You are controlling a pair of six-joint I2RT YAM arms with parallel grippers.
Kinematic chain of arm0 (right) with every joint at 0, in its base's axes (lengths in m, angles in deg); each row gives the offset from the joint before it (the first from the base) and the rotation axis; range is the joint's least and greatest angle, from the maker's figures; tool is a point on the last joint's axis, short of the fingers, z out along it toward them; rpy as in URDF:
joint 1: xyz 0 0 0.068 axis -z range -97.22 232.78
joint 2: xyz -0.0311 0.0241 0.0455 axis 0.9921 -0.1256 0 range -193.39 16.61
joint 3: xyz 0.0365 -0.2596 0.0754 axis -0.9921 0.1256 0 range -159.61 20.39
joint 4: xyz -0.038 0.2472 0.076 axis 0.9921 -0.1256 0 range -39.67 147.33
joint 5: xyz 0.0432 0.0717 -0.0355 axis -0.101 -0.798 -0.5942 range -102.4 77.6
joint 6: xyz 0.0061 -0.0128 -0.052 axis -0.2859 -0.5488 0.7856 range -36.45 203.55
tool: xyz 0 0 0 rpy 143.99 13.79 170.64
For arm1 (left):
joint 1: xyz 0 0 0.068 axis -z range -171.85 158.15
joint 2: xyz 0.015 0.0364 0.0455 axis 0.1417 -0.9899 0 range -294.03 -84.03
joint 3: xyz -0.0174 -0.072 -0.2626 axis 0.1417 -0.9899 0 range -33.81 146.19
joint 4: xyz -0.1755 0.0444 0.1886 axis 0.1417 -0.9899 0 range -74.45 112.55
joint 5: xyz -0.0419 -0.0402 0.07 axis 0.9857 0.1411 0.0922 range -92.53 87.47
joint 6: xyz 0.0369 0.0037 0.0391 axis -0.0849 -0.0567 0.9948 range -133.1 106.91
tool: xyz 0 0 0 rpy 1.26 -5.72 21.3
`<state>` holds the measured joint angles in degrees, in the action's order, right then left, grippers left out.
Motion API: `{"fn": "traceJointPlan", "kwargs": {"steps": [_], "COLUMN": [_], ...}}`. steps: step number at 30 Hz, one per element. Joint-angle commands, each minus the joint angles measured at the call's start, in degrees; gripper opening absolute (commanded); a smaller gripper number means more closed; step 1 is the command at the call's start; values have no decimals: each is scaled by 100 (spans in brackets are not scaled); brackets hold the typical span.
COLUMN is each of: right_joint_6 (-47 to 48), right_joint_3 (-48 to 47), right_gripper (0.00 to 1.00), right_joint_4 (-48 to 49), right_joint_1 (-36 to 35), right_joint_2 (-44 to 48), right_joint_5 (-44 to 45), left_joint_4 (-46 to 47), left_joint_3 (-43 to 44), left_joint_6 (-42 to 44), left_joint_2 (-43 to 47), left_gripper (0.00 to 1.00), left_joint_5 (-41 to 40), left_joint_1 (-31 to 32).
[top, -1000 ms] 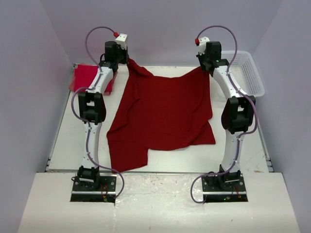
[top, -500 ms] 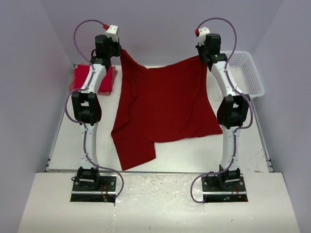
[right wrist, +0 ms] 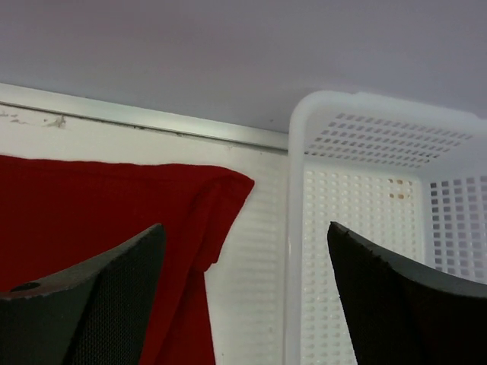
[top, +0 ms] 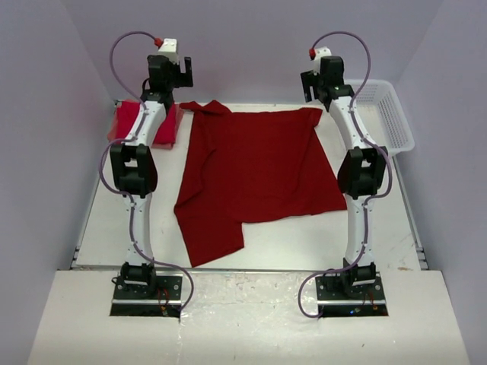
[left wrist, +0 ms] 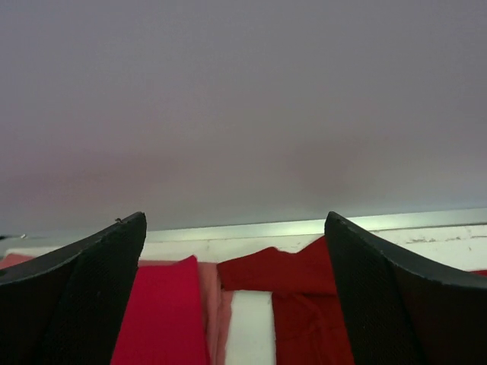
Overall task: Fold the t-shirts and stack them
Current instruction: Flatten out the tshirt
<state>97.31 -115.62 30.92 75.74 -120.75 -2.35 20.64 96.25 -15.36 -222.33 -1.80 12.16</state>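
Crimson t-shirt (top: 259, 175) flat, central; red pile (top: 125, 120), perhaps folded, far-left

Pale lilac walls (top: 251, 46) close in left, right and top of frame. White surface (top: 289, 247) at centre; metal edge strip (right wrist: 152, 119) along its far side. Soft, even light.

White plastic lattice basket (top: 396, 114) upright at two o'clock on the white table (top: 289, 243), by its right edge. Metal strip (left wrist: 304, 226) along the far edge, twelve o'clock. Pale lilac walls (top: 251, 46) at nine, twelve, three.
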Motion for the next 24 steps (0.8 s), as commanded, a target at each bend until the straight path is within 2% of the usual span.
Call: {"fn": "traceJointPlan", "kwargs": {"steps": [1, 3, 5, 8, 9, 11, 12, 14, 15, 17, 18, 19, 20, 21, 24], "right_joint_6": [-609, -873, -1523, -2560, -3058, -3405, -3563, -3845, -3863, -4003, -4291, -4416, -4487, -4740, -4900], "right_joint_3": [-226, 126, 528, 1353, 1601, 2418, 2769, 3806, 4131, 4739, 4898, 5291, 5512, 5784, 7067], "right_gripper": [87, 88, 89, 94, 95, 95, 95, 95, 96, 96, 97, 97, 97, 97, 97], "right_joint_4": [-249, -608, -934, -1532, -1629, -1595, -1395, -1122, -955, -1049, -1250, -1287, -1235, -1182, -640], "right_joint_1": [37, 37, 37, 37, 20, -155, -243, -594, -692, -894, -930, -956, -965, -965, -974], "right_joint_2": [867, 1482, 2104, 2834, 3003, 3319, 3686, 4075, 4251, 4577, 4665, 4875, 5016, 5200, 6184], "right_joint_5": [577, 587, 516, -80, -499, -670, -566, 92, 216, 470, 533, 534, 368, 332, 114], "left_joint_4": [202, -194, -817, -1740, -2334, -2830, -3172, -3324, -3377, -3377, -3455, -3404, -3212, -2784, -2692], "left_joint_3": [-7, -16, -94, -428, -542, -788, -1137, -1639, -2294, -3044, -3727, -4125, -5051, -5443, -6631], "left_joint_6": [-213, -327, -730, -1109, -1179, -1337, -1521, -1488, -1444, -1513, -1906, -2153, -2321, -2488, -3058], "left_joint_2": [1074, 1392, 1902, 2508, 2710, 2913, 3088, 3317, 3614, 3958, 4317, 4520, 4766, 5238, 6109], "left_gripper": [100, 100, 100, 100, 100, 100, 100, 100, 100, 100, 100, 100, 100, 100, 100], "left_joint_5": [-881, -1231, -1138, -1425, -1575, -2048, -2416, -2612, -2805, -3157, -3045, -2739, -1988, -1728, -1909], "left_joint_1": [90, 170, 214, 521, 870, 1346, 1844, 2339, 2837, 3288, 3490, 3501, 3493, 3484, 3545]}}
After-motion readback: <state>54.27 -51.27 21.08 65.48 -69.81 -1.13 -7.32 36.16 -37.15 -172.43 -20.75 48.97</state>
